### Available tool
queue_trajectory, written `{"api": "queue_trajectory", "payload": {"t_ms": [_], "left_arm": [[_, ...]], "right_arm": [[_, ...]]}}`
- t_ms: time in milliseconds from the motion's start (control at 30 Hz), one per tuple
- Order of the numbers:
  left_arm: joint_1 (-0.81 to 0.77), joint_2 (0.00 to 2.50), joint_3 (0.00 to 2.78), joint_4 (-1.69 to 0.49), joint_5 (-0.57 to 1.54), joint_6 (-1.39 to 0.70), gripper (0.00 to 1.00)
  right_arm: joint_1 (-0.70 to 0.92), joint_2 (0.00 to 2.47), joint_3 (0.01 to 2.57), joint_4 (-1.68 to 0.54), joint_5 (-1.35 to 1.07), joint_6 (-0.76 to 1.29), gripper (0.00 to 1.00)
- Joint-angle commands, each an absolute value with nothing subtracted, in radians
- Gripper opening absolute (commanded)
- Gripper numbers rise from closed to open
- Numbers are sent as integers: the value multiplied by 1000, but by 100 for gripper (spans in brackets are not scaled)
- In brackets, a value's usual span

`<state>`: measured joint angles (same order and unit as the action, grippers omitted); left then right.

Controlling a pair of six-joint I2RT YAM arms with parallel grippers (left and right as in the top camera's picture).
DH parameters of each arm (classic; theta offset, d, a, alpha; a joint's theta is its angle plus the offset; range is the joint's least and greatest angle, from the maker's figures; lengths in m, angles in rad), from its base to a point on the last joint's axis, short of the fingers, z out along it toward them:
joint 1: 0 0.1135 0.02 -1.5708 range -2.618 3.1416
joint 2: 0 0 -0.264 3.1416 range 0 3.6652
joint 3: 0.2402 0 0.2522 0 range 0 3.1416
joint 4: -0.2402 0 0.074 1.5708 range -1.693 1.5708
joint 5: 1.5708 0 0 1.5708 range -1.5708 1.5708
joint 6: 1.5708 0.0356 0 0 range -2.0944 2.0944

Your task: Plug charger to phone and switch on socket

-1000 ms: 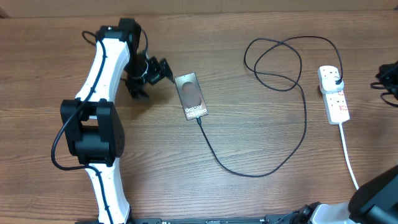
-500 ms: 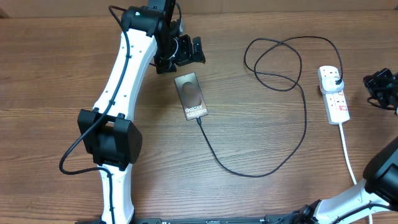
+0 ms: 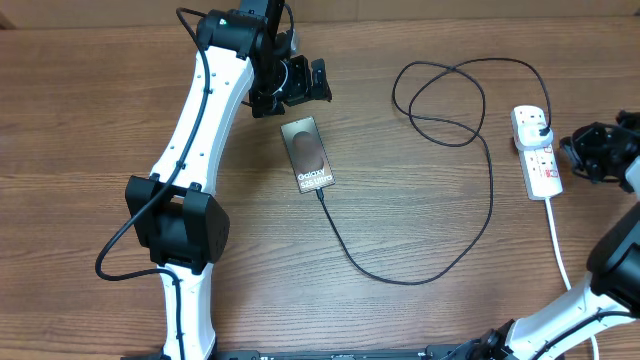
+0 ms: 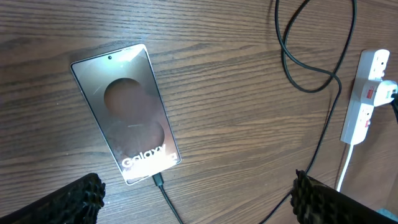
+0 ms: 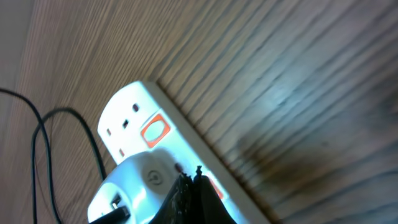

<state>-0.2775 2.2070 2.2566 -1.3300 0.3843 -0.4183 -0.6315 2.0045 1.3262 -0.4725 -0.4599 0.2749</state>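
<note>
Holding my right pincer (image 3: 572,150) pinched fully together with nothing in it, I make one blunt tip of it, which I judge is the shape best suited to pressing a small rocker. It sits at the right edge of the overhead view, just beside the socket (image 3: 537,160). In the right wrist view the dark tip rises from the bottom centre over the white strip. One red switch (image 5: 155,132) shows clearly up and left of the tip, and a second is half hidden right beside it. I cannot tell whether the tip is touching the strip. The white plug (image 3: 540,125) sits in the strip's upper end, and the thick white cord (image 3: 560,250) runs off toward the lower right.

From that plug the charger (image 3: 490,180) loops across the upper middle of the counter (image 3: 420,330). It then sweeps down and back left, and its connector (image 4: 157,180) meets the lettered lower end of the phone (image 3: 307,153). It looks seated, though I cannot be sure of that from here. The phone lies flat left of centre, slightly tilted.

My left pincer (image 3: 293,92) hangs just above the phone's upper end, spread as wide as it goes and empty. I judge it is parked there so the phone and cable lie undisturbed. By my reading, what remains is the switch.
</note>
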Motion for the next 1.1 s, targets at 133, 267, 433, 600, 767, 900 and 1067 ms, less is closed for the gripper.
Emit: {"api": "queue_trajectory", "payload": {"t_ms": [133,267,433,600,767,900,1067], "left_arm": [[-282,2195,2281,-1338,382,-403,100],[-282,2195,2281,-1335,382,-403,100],[-282,2195,2281,-1335,382,-403,100],[-282,2195,2281,-1335,382,-403,100],[-283,2195,2281,-1335,382,-402,100],[-283,2195,2281,-1335,382,-403,100],[-283,2195,2281,-1335,382,-403,100]], "right_arm": [[-562,2013,1349,-490,-366,258,4],[-551,2013,1349,-504,-348,258,4],[-551,2013,1349,-515,-360,258,4],[-548,2014,1348,-535,-360,258,4],[-532,2022,1348,-537,-360,257,4],[-519,2040,1348,-528,-359,257,4],[-509,2079,1348,-532,-360,257,4]]}}
